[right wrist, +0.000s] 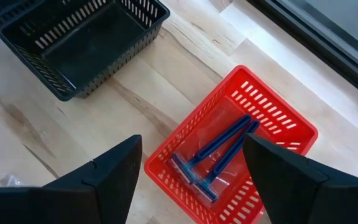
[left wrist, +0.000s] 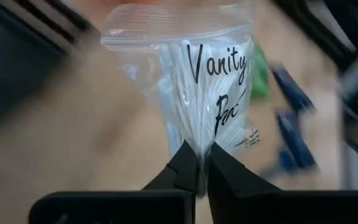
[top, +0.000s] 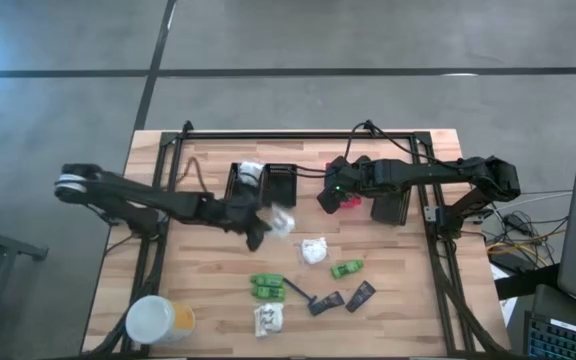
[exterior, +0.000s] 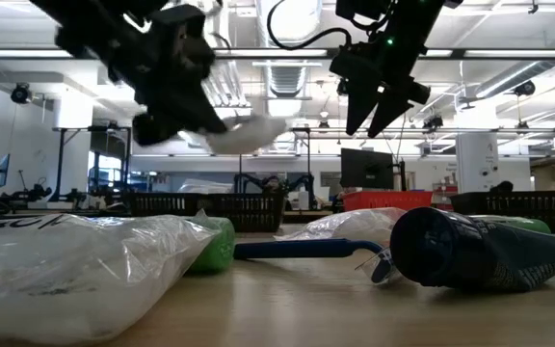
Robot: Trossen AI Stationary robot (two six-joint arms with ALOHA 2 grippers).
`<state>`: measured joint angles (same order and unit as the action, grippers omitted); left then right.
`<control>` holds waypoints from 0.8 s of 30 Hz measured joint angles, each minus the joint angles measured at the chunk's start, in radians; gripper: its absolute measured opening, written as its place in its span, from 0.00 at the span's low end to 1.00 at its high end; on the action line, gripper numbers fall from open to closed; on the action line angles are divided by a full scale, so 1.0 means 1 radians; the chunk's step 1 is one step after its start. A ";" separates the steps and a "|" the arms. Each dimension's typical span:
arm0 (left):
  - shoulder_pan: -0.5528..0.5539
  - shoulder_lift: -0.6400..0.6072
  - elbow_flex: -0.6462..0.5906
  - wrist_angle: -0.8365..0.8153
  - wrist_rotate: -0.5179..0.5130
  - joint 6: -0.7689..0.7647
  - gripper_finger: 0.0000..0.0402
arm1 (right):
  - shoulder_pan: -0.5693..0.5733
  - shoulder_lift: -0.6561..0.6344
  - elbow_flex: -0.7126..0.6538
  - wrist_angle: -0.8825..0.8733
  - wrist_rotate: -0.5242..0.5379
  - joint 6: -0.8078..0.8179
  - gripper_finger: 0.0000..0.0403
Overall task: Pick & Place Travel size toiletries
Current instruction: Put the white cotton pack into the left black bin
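Left gripper (top: 259, 232) is clenched on a clear vanity bag (left wrist: 191, 87), pinching its lower edge and holding it off the table (top: 198, 290), just in front of the black baskets (top: 265, 182). In the low view the bag (exterior: 249, 133) hangs well clear of the tabletop, open air below it.

Right gripper (right wrist: 191, 168) hovers released, fingers spread wide, straight above the red basket (right wrist: 291, 124), where blue razors (right wrist: 219, 152) lie in a clear wrap. Another black basket (right wrist: 73, 46) sits just beside the red one, not touching.

Wooden table, pale boards, black frame rail at the back edge, grey floor around. The front-left area is taken only by a round tub (top: 156, 320).

Loose items cluster front-centre: white packet (top: 314, 250), green packs (top: 268, 288), another green pack (top: 346, 269), a razor (top: 303, 296), dark sachets (top: 348, 298), a white packet (top: 268, 319) near the front edge. All lie apart from both grippers. Open lab with lit ceiling behind.
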<state>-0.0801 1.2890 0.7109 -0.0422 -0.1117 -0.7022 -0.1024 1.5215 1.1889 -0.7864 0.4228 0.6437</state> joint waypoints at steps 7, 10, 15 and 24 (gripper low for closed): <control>0.063 -0.211 0.000 -0.388 -0.399 0.012 0.04 | 0.000 0.000 -0.001 0.001 0.000 0.000 0.75; 0.147 -0.273 -0.002 -0.525 -0.457 0.016 0.04 | -0.001 0.000 -0.002 0.008 0.001 -0.001 0.77; 0.305 -0.293 -0.030 -0.474 -0.331 0.162 0.04 | 0.000 0.000 -0.002 0.013 0.022 -0.001 0.80; 0.408 -0.171 -0.078 -0.346 -0.178 0.252 0.04 | 0.000 0.000 -0.002 0.013 0.023 0.023 0.83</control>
<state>0.3279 1.1182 0.6331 -0.3886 -0.2894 -0.4504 -0.1028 1.5215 1.1870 -0.7738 0.4458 0.6664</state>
